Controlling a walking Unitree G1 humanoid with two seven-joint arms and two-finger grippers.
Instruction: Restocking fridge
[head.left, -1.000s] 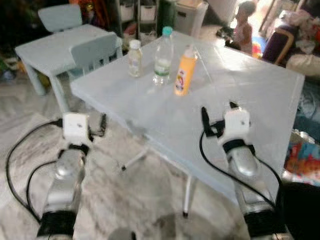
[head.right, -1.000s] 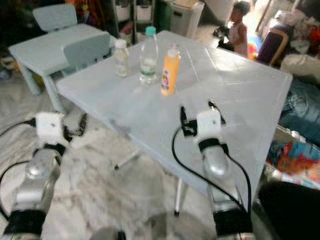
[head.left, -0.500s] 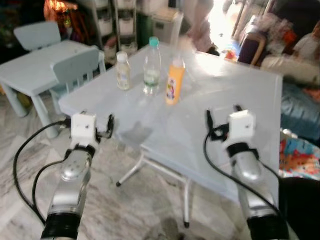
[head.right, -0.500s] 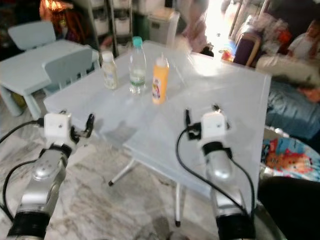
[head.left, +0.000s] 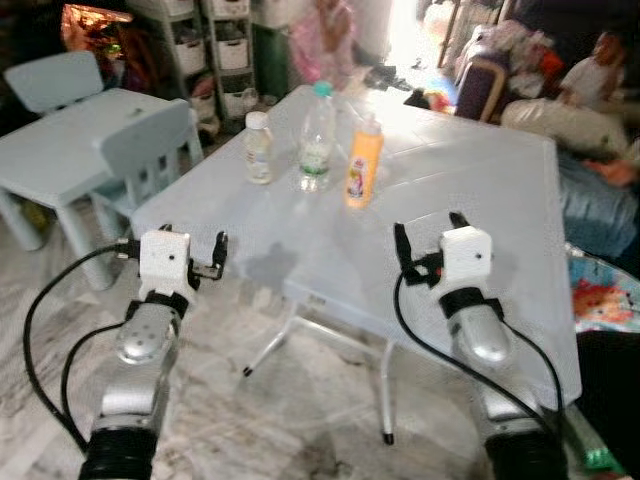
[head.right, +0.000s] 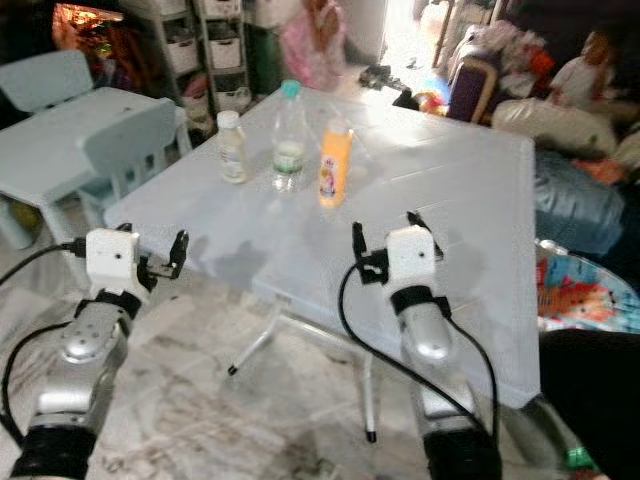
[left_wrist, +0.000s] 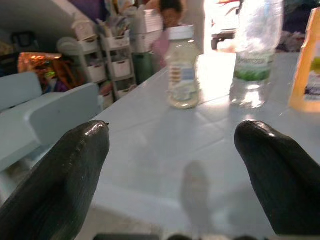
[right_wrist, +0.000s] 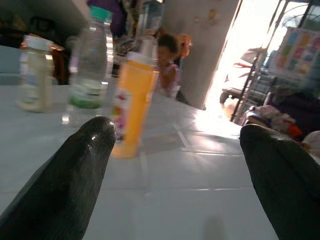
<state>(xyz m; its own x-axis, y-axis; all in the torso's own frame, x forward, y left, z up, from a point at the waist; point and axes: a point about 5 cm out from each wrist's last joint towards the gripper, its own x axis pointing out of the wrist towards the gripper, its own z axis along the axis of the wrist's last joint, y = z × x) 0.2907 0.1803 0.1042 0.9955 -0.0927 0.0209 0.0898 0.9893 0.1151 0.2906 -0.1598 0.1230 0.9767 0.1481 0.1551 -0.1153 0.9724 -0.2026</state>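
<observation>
— Which step is this?

— The approach, I'd judge. Three drinks stand in a row near the far left corner of the pale blue counter (head.left: 480, 190): a small white-capped bottle of cloudy drink (head.left: 259, 148), a clear water bottle with a teal cap (head.left: 316, 138), and an orange juice bottle (head.left: 362, 161). None is held, and all three are upright.

— And the hands?

— The left hand (head.left: 193, 262) hangs just off the counter's near left edge, fingers (left_wrist: 65, 185) spread wide with nothing between them. The right hand (head.left: 428, 243) hovers over the middle of the counter, short of the orange juice bottle, its fingers (right_wrist: 70, 180) equally parted and empty.

— What does the next move call for?

— Probably a reach forward. The right hand looks nearly in line with the orange bottle, so it likely takes that one, closing round the body below the cap. The left would need to clear the counter edge before reaching the small bottle.

— Anything nearby to mind?

— A light blue child's chair (head.left: 150, 150) stands by the left edge, and people sit in the background.
</observation>
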